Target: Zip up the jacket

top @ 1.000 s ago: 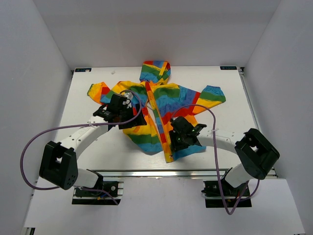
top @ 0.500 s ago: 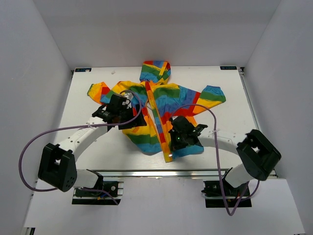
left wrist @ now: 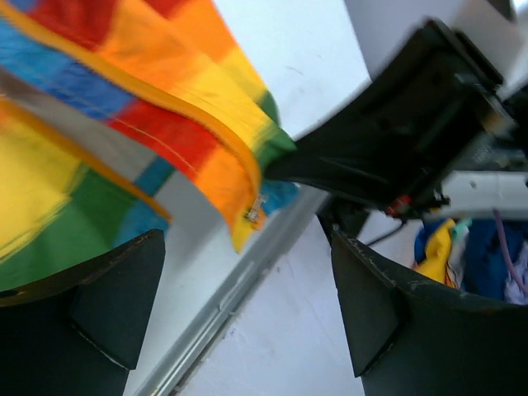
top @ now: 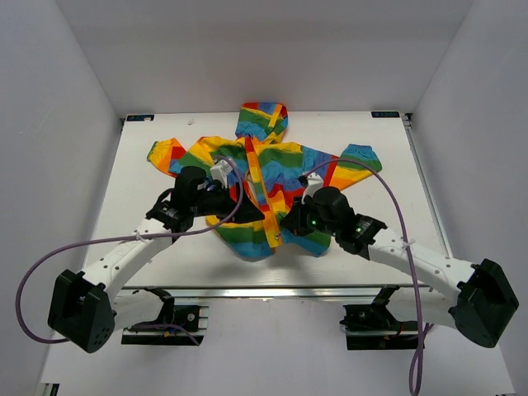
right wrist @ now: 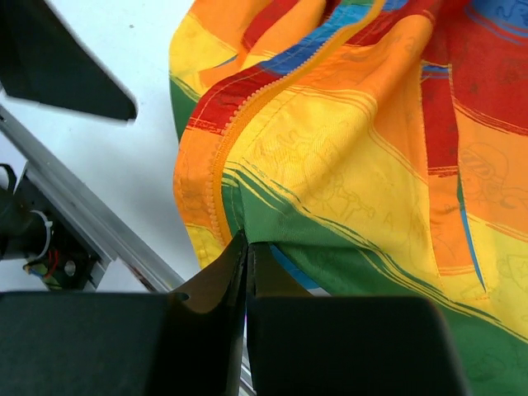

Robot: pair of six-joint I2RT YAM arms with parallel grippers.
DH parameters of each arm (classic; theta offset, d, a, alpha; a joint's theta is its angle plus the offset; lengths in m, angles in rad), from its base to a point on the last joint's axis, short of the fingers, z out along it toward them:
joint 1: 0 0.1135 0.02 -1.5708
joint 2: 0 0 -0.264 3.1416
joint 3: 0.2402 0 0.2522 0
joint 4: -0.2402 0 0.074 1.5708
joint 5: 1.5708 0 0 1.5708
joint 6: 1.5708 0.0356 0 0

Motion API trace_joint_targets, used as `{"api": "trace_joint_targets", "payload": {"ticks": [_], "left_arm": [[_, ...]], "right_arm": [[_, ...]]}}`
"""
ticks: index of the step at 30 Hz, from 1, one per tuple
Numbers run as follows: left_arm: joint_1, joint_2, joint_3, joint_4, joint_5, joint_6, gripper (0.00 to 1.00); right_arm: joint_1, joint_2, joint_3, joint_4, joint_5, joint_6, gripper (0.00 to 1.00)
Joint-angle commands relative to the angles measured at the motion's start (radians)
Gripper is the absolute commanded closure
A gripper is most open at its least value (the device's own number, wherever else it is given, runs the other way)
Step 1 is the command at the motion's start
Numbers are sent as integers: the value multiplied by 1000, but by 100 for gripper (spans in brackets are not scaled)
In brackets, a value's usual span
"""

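The rainbow-striped jacket [top: 285, 165] lies on the white table [top: 148, 239], hood at the far side, front still open along the orange-yellow zipper band [top: 262, 194]. My right gripper [top: 290, 223] is shut on the jacket's lower hem; the right wrist view shows the closed jaws [right wrist: 247, 247] pinching the green stripe [right wrist: 346, 247] beside the zipper teeth, lifted off the table. My left gripper [top: 241, 212] hovers over the left front panel, open and empty [left wrist: 246, 257]. The metal zipper slider [left wrist: 252, 214] hangs at the hem's raised tip ahead of it.
The table's front rail [left wrist: 223, 305] runs just below the lifted hem and also shows in the right wrist view [right wrist: 82, 223]. The right arm's black body [left wrist: 396, 140] is close ahead of my left gripper. White walls enclose the table on three sides.
My right gripper has pulled the jacket's lower hem up and toward the far side, bunching it. The left arm has swung right over the left front panel. Both arm bases have turned outward.
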Motion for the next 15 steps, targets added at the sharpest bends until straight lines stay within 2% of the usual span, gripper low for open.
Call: {"api": "trace_joint_targets", "payload": {"ticks": [1,5,10,15], "left_arm": [[-24,-43,-37,154,128,-53,10],[-90,-36,-59,238,128,-87,10],[-142,21,-57,233,97,-82,18],[-188,85,-42,245,45,-78,20]], "right_arm": [[5,-1,2,68,57,34,100],[5,8,21,71,61,49,100],[5,-3,29,82,63,54,100],[5,-16,27,88,37,60,100]]}}
